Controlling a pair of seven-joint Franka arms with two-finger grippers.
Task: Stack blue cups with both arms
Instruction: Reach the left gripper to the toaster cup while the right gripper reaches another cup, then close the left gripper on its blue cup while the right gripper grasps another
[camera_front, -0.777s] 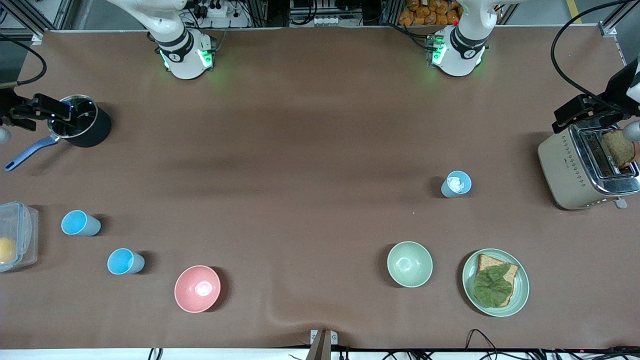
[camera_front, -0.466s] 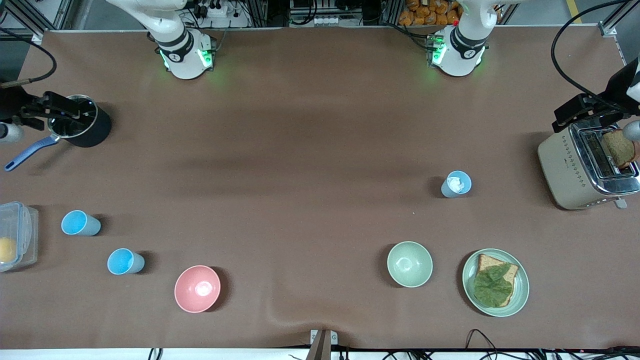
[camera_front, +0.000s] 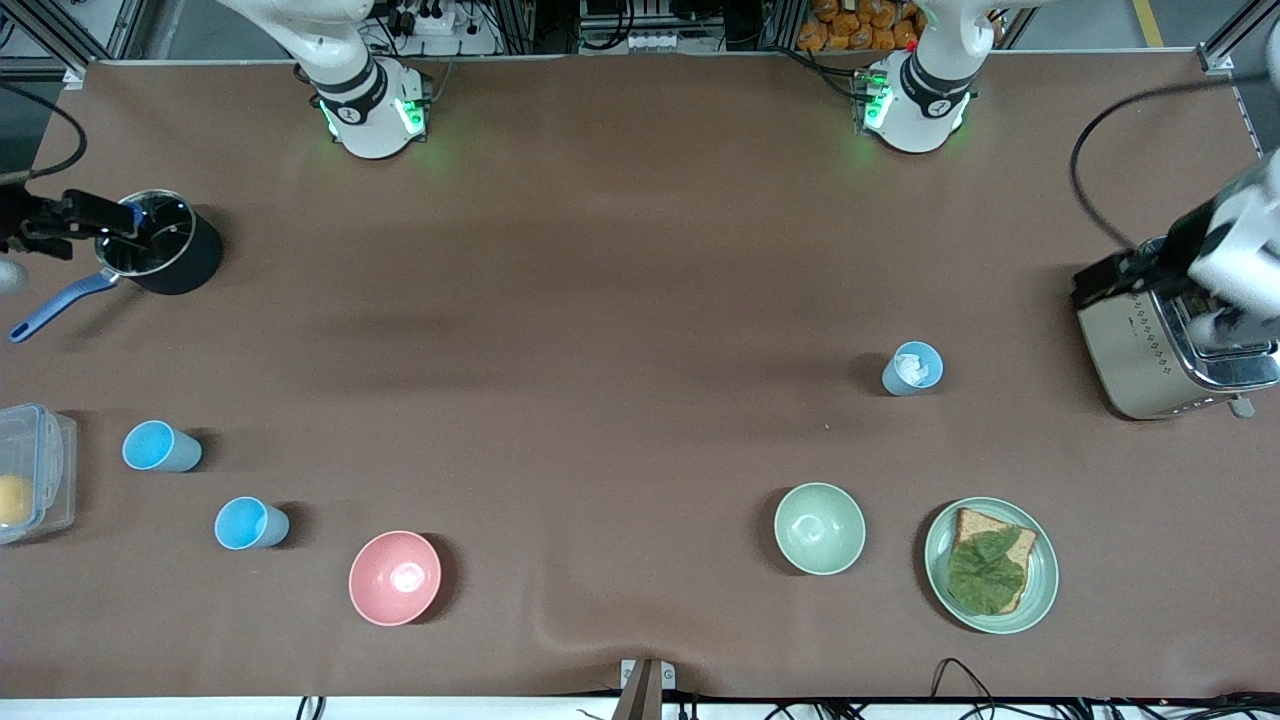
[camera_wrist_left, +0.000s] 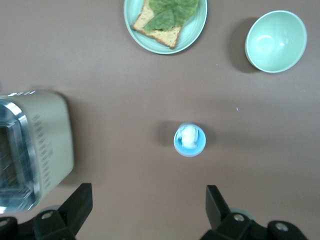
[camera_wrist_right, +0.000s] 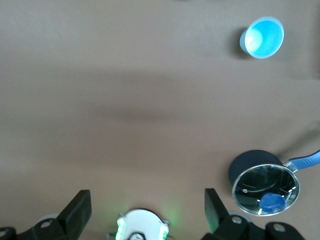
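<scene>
Nearest the front camera on the brown bench (camera_front: 620, 300) stand a pink bowl (camera_front: 394, 577), a pale green bowl (camera_front: 819, 527) and a green plate (camera_front: 991, 565) with bread and a leaf. Slightly farther, at the right arm's end, are two upright blue cups (camera_front: 250, 523) (camera_front: 160, 446), close together, next to a clear box (camera_front: 33, 470). Farther still, toward the left arm's end, a third blue cup (camera_front: 911, 368) stands upright with something white inside. The left end effector (camera_wrist_left: 145, 212) hangs over the toaster (camera_front: 1165, 345), spread wide and empty. The right end effector (camera_wrist_right: 145, 212) hangs over the dark saucepan (camera_front: 160, 240), likewise wide apart, holding nothing
</scene>
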